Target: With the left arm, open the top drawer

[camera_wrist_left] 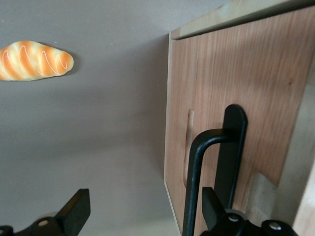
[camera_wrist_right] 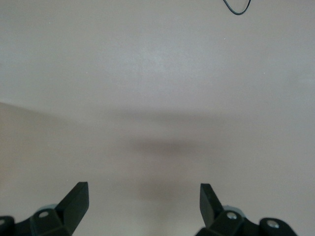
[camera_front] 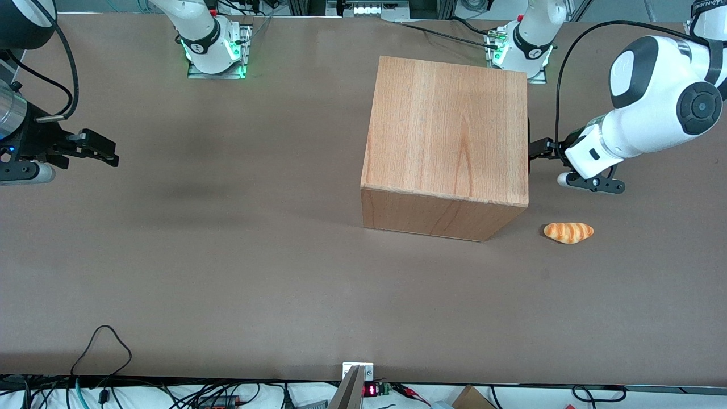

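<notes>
Gripper (camera_wrist_left: 142, 211): at the cabinet (camera_front: 448, 136) front, fingers spread wide, holding nothing.
Handle (camera_wrist_left: 206, 172): black bar on the top drawer (camera_wrist_left: 236, 98), ungrasped.
Risk: closing off-centre, likely slipping when pulling.

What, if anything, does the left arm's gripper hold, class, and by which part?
Nothing: the gripper is open at the top drawer front, fingers either side of its black handle.

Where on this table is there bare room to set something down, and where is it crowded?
Bare: the wide table stretch from the cabinet toward the parked arm's end, and the strip nearer the front camera. Crowded: at the drawer front, where the left arm's hand sits open, bread roll beside.
</notes>
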